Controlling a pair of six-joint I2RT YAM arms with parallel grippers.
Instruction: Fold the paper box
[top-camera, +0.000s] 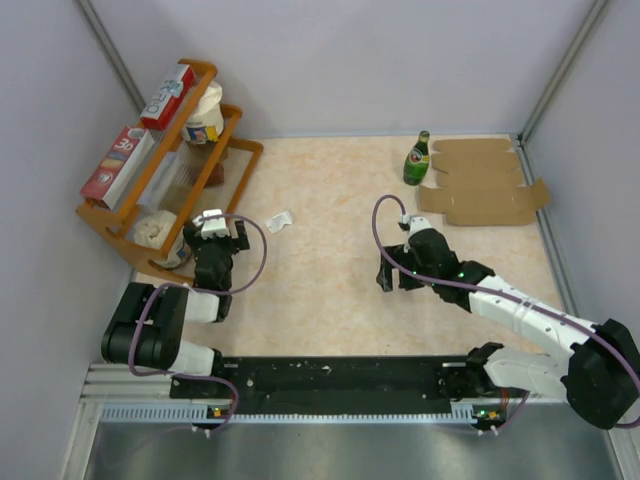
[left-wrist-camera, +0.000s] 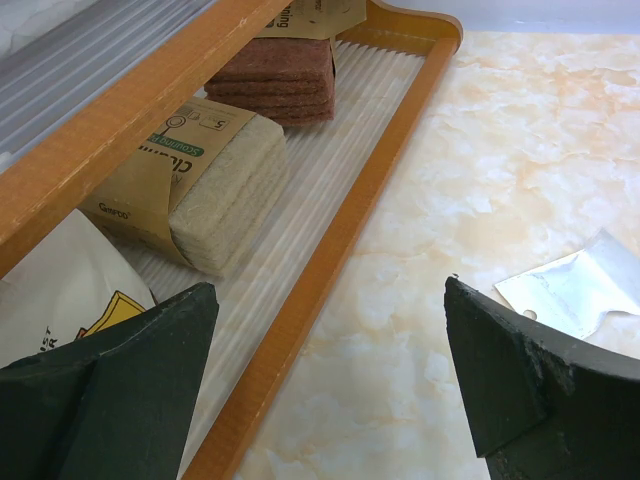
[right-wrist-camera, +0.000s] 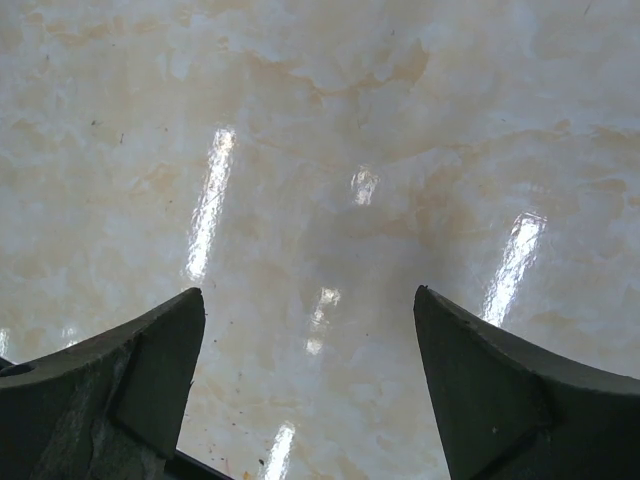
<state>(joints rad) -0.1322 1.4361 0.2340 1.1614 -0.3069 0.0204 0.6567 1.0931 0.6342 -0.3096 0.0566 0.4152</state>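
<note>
The paper box (top-camera: 482, 183) lies flat and unfolded, plain brown cardboard, at the far right corner of the table beside a green bottle (top-camera: 417, 159). Neither wrist view shows it. My right gripper (top-camera: 388, 272) (right-wrist-camera: 308, 300) hangs open over bare marbled tabletop at mid-table, well short and left of the box, with nothing between its fingers. My left gripper (top-camera: 214, 218) (left-wrist-camera: 328, 300) is open too, at the foot of the wooden rack (top-camera: 243, 148), its jaws straddling the rack's orange front rail (left-wrist-camera: 330, 270) and holding nothing.
The wooden rack at the left holds red-and-white cartons (top-camera: 118, 165), a tub (top-camera: 204, 115), and packs of scouring pads (left-wrist-camera: 215, 185). A small white packet (top-camera: 278, 221) (left-wrist-camera: 575, 290) lies on the table right of the left gripper. Grey walls enclose the table.
</note>
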